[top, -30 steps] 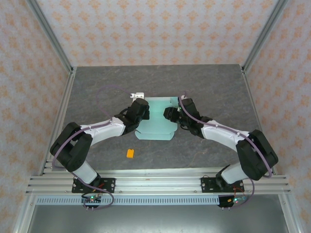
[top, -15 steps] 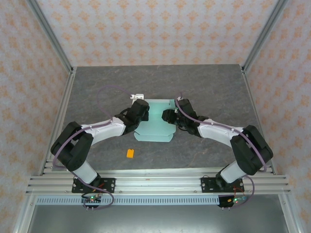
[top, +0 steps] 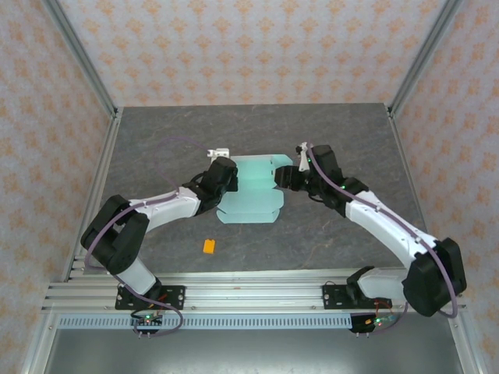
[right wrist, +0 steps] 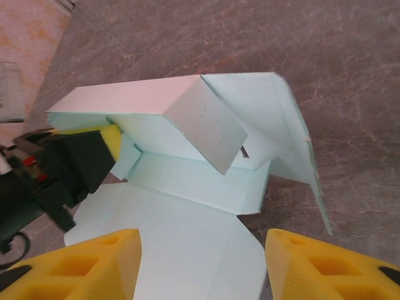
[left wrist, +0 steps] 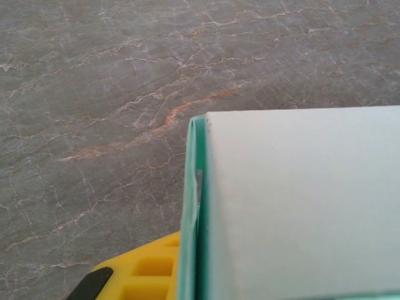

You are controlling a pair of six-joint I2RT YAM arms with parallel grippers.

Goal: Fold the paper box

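Top external: right pincer [top: 287, 178] withdrew from paper box [top: 253, 196]

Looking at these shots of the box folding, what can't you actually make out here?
Top view: the left gripper's hold on the paper box is hidden under its own wrist.
Left wrist view: the card covers the gripper's second finger.
Top view: the white camera mount on the left gripper is too small to make out in detail.
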